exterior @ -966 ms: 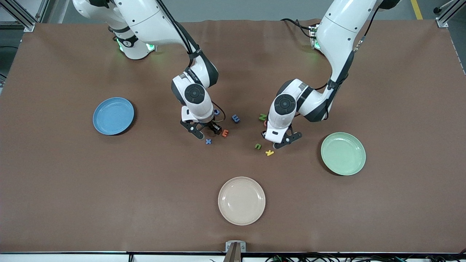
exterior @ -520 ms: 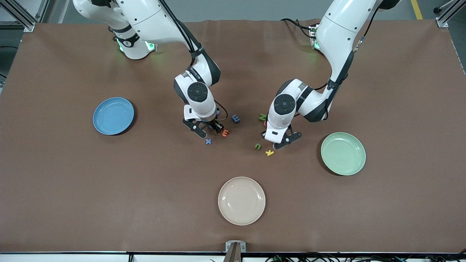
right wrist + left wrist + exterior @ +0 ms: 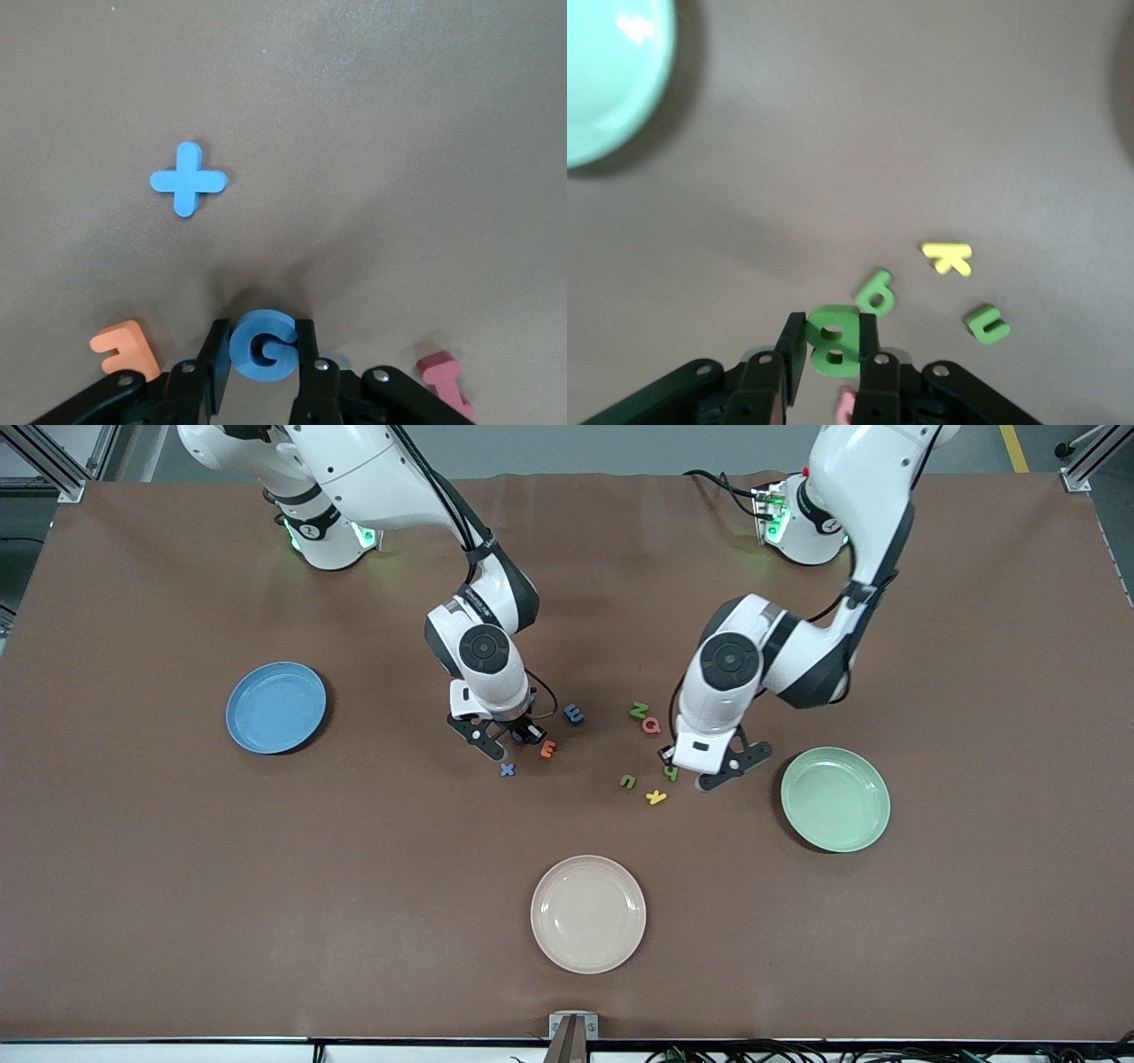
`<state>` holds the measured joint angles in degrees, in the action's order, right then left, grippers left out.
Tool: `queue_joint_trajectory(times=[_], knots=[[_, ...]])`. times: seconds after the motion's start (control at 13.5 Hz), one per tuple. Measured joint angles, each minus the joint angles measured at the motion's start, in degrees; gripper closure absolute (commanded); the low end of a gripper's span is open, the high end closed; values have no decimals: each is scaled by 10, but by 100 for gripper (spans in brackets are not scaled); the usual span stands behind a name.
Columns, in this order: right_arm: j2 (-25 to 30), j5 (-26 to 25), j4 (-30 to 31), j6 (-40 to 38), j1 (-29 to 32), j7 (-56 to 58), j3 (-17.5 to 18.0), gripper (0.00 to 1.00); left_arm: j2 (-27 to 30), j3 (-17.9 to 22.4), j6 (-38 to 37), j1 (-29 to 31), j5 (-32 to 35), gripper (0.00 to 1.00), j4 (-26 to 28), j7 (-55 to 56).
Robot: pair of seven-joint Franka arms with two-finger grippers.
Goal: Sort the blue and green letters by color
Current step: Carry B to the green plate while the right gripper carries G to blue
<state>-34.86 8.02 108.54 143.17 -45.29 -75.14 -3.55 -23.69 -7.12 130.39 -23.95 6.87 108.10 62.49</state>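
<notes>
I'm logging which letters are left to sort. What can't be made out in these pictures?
- Front view: the right gripper hides the blue G it grips.
- Front view: the left gripper hides its green B.
- Right wrist view: the orange letter is cut off by the fingers.

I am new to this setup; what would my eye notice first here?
Each end effector grips one letter: the left end effector holds a green B near the pale green plate, and the right end effector holds a blue G above a blue cross.
</notes>
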Motion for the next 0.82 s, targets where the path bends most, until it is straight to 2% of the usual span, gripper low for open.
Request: queue_joint_trajectory(times=[0.3,0.59,0.82], knots=[[0,0,-6,-25,0,0,-3,100,35,1,-37,68,0,100,3,-99],[1,-7,-44,-117,0,8,-22,100,45,2,-59,140,0,100,3,-219],[21,-9,-62,-178,10,59,-43,100,45,3,-63,165,1,100,4,-250]])
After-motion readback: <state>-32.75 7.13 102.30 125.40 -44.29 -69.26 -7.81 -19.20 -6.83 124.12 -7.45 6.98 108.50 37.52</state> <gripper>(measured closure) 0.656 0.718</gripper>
